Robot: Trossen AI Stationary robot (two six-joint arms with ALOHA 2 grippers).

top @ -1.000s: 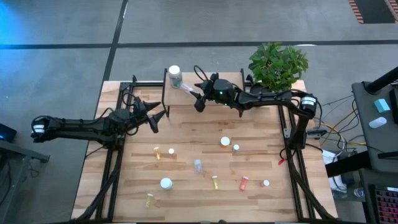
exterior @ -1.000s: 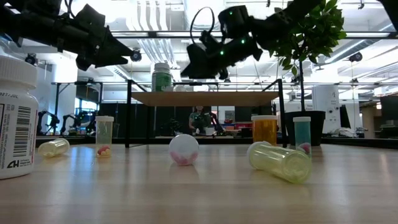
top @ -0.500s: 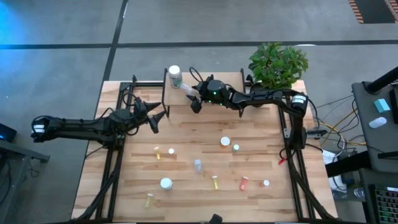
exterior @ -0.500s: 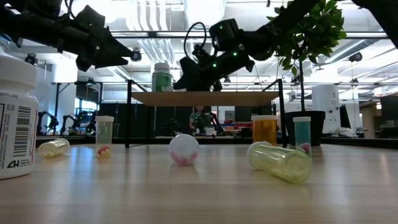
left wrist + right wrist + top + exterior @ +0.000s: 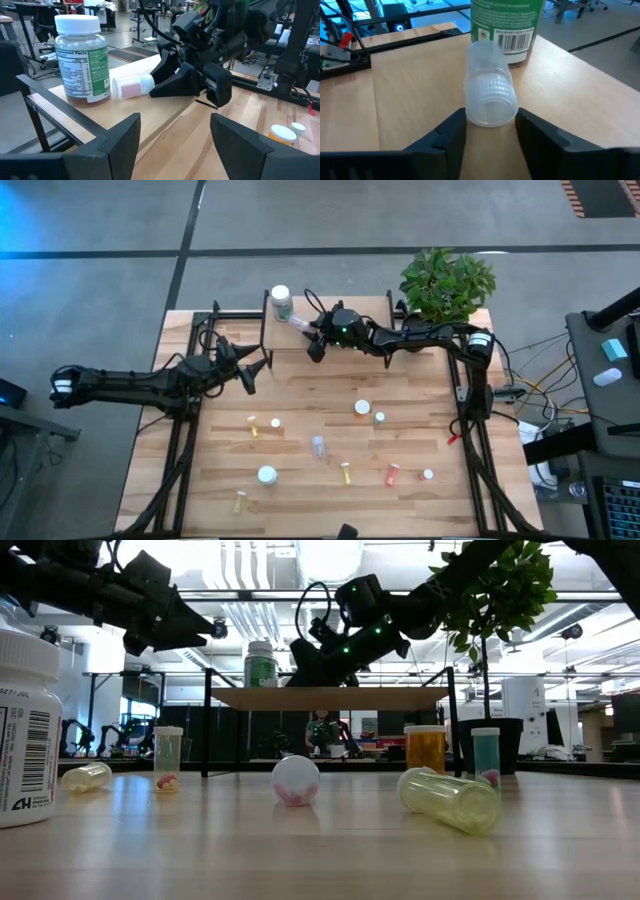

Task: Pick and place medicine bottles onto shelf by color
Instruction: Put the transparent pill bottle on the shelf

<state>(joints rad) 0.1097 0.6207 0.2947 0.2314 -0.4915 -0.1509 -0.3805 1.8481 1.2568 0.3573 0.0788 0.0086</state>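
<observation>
Over on the left side of the table, the left gripper (image 5: 252,369) is hovering above the bare boards with its fingers spread apart and nothing between them, pointing toward the shelf (image 5: 345,312). Moving rightward, the green-labelled bottle (image 5: 282,302) is standing upright at the shelf's left end, and a small clear vial (image 5: 489,91) is lying on its side just beside it, its far end seeming to touch the bottle's base. The right gripper (image 5: 490,131) is sitting at the vial's capped end, one finger on each side; from the right wrist view I cannot tell whether the fingers are pressing the cap or standing just clear of it.

That vial is looking light, hard and smooth, so I judge it would roll freely on the board and slip in a loose pinch. The ribbed white cap seems the surest place to take hold, or across the middle of the barrel if it is to be stood up.

Further right and nearer the front, the remaining medicine bottles (image 5: 318,446) are lying scattered on the tabletop (image 5: 420,380), some upright, some tipped over, yellow, orange and white-capped ones among them. A potted plant (image 5: 446,284) is standing at the table's far right corner.
</observation>
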